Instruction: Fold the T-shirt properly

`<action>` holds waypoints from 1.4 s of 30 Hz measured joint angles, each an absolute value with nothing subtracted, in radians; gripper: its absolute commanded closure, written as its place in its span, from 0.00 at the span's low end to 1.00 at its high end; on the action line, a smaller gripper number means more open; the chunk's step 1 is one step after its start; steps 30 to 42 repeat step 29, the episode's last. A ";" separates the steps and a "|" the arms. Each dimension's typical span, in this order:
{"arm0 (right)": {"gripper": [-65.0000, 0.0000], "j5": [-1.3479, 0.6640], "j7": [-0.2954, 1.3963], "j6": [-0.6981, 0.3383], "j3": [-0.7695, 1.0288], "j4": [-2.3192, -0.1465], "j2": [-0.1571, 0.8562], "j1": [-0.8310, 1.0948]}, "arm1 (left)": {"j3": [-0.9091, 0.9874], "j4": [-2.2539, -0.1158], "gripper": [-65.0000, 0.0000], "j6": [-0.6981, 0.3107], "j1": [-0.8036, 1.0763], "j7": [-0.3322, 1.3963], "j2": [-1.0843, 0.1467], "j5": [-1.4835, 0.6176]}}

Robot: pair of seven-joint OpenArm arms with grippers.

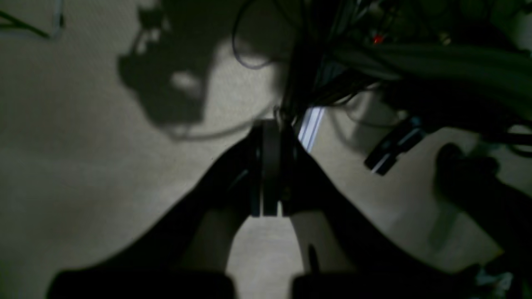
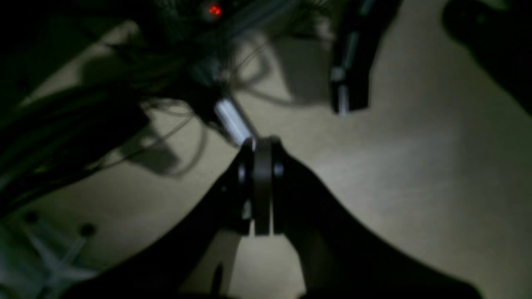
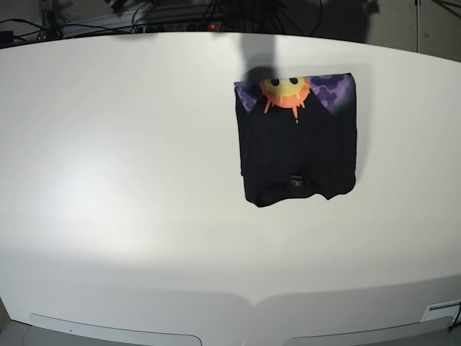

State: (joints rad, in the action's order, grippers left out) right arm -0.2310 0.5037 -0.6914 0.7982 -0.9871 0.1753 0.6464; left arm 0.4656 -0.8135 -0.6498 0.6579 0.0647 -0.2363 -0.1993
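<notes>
T-shirt (image 3: 299,148): 1, folded, on 1 white table (image 3: 130,180).

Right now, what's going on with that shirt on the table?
Nothing is handling it at this moment. The black T-shirt lies folded into a compact rectangle on the white table, with an orange sun-face print showing along its far edge. Both robot grippers, left and right, are shut, hold nothing, and hang away from the shirt, out of the overhead view.

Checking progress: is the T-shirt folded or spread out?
Folded: the T-shirt lies as a compact rectangle, sleeves tucked, sun-face print showing along its far edge.
</notes>
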 measured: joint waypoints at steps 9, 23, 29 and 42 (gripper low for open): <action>1.00 0.083 0.187 -0.688 0.729 -0.456 0.397 0.368 | 0.469 -0.389 1.00 -0.545 0.352 0.022 -0.233 -0.044; 1.00 -0.061 0.170 -0.349 0.005 -0.315 0.237 0.163 | 0.471 -0.279 1.00 -0.439 0.170 0.057 -0.116 0.010; 1.00 -0.160 0.157 -0.320 -0.091 -0.314 0.229 0.155 | 0.471 -0.279 1.00 -0.390 0.172 0.033 -0.086 0.056; 1.00 -0.160 0.157 -0.320 -0.091 -0.314 0.229 0.155 | 0.471 -0.279 1.00 -0.390 0.172 0.033 -0.086 0.056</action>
